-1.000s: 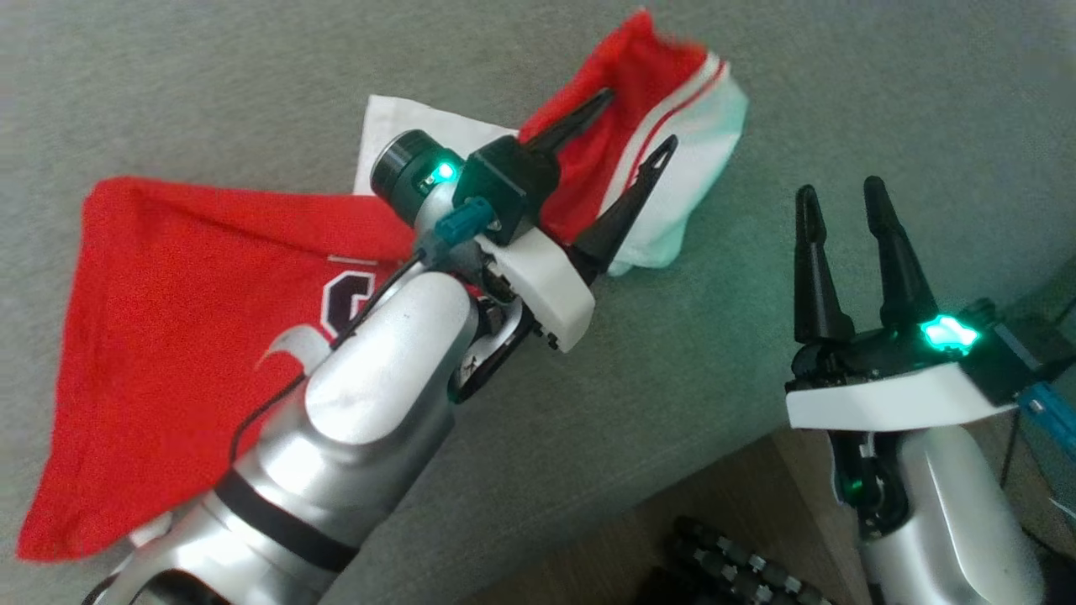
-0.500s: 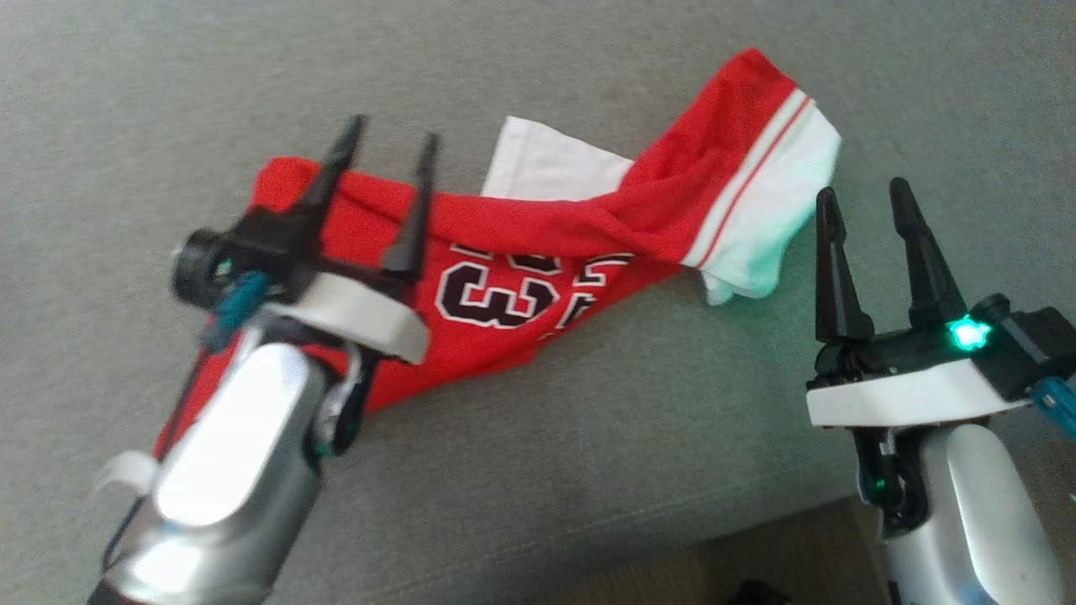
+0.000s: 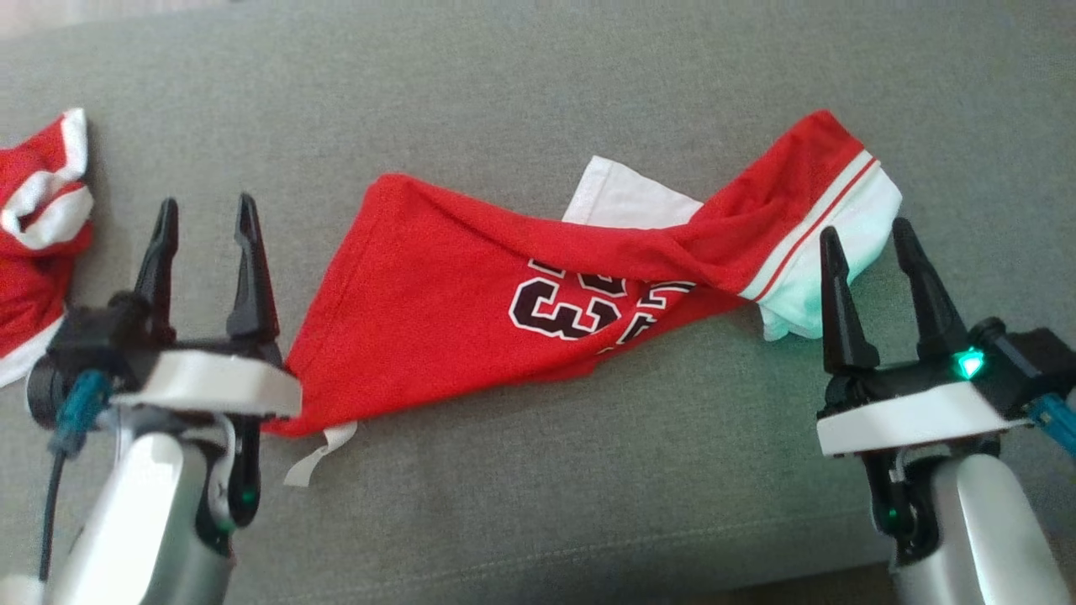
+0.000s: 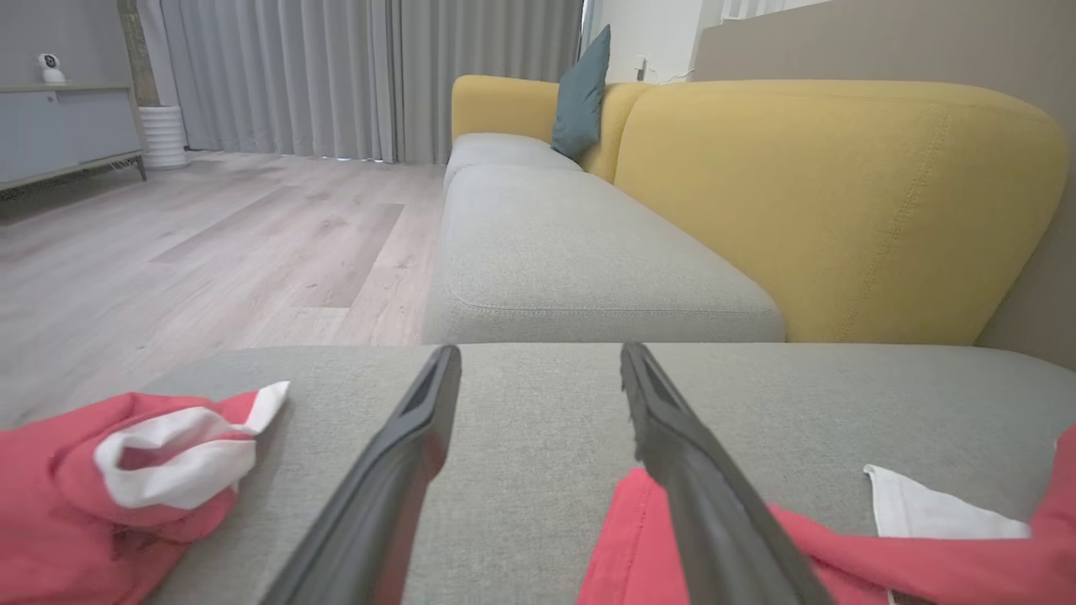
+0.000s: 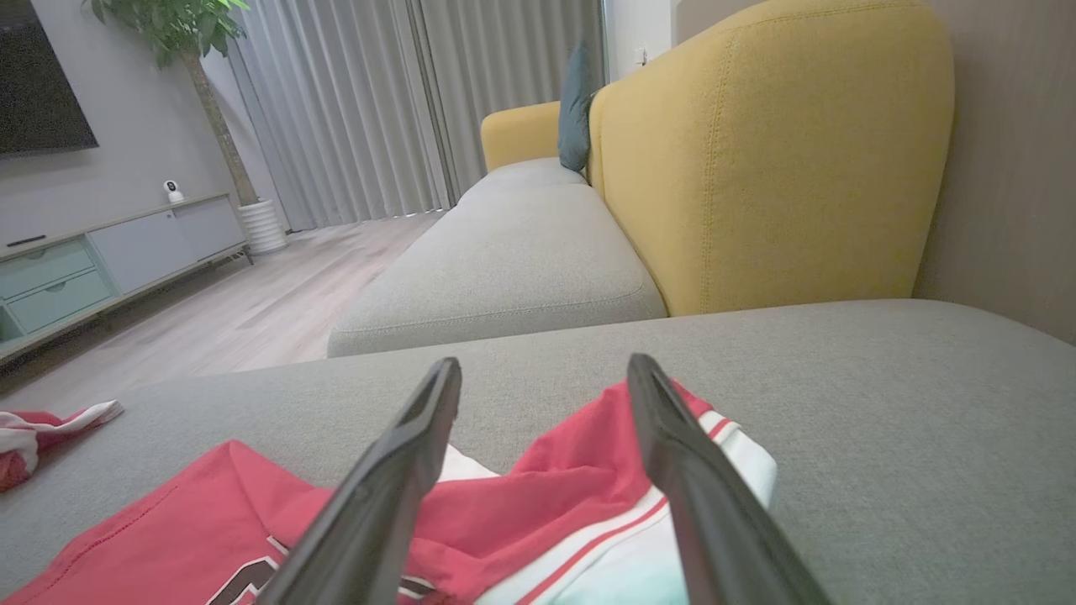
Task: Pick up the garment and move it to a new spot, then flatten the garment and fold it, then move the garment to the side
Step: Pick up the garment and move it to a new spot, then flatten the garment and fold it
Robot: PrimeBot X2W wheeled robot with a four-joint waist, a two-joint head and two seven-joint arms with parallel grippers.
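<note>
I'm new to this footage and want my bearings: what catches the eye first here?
A red jersey with black numbers lies twisted across the grey sofa cushion, its white-trimmed end toward the right. The left gripper and right gripper flank it, both open and empty. A second red-and-white garment lies bunched at the far left.

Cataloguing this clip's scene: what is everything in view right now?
sofa seat: one, grey, under both garments
jersey: one, red with white trim, twisted across the seat's middle
second garment: one, red and white, bunched at the seat's left end
backrests: at least two, yellow, behind the seats
cushion: one, teal, against far backrest
curtains: one set, grey, far wall
floor: pale wood, beside the sofa
left gripper: one, dark fingers, open, by jersey's left corner
right gripper: one, dark fingers, open, by jersey's white end
</note>
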